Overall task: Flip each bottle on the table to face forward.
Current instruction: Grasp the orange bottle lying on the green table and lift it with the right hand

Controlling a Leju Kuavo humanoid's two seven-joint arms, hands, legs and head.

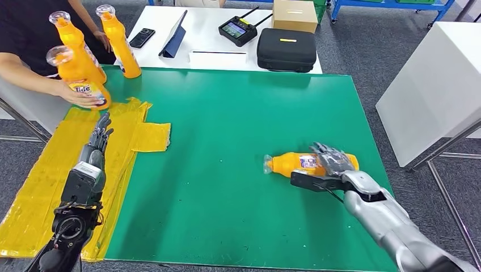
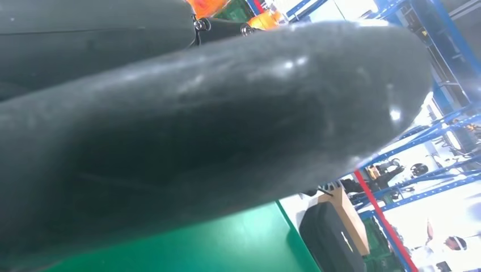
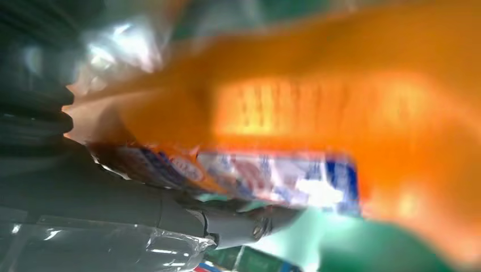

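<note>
On the green worktop (image 1: 227, 170) one orange plastic bottle with a clear cap and a blue and white label (image 1: 295, 163) lies on its side, toward the right part of the green surface, with its cap pointing to the yellow sheet. The right hand (image 1: 332, 161) rests on top of this lying bottle, over the label end, and its dark fingers (image 1: 326, 152) curve around the body of it. In the right wrist view the orange bottle (image 3: 317, 113) is very close and blurred, and the label sits directly against the grey thumb (image 3: 170, 209), so the hand grasps the bottle.

The crumpled yellow plastic sheet (image 1: 51, 192) covers the left edge of the green worktop. The left hand (image 1: 101, 133) is above this sheet, with its fingers (image 1: 103, 122) straight and slightly apart, holding nothing. In the left wrist view the thick grey thumb (image 2: 198, 130) takes most of the picture.

At the far corner of the yellow sheet three more orange bottles stand upright. A person's hand (image 1: 79, 96) holds the nearest upright orange bottle (image 1: 79, 73) at its label. The second upright orange bottle (image 1: 71, 34) is just behind it, and the third upright orange bottle (image 1: 120, 42) stands on the far edge of the green worktop.

Beyond the green worktop, a white table (image 1: 198, 28) carries a black phone (image 1: 142, 37), a dark tablet (image 1: 174, 37), a black controller with antennas (image 1: 239, 28), a black zipped case (image 1: 286, 50) and a brown cardboard box (image 1: 295, 14).
</note>
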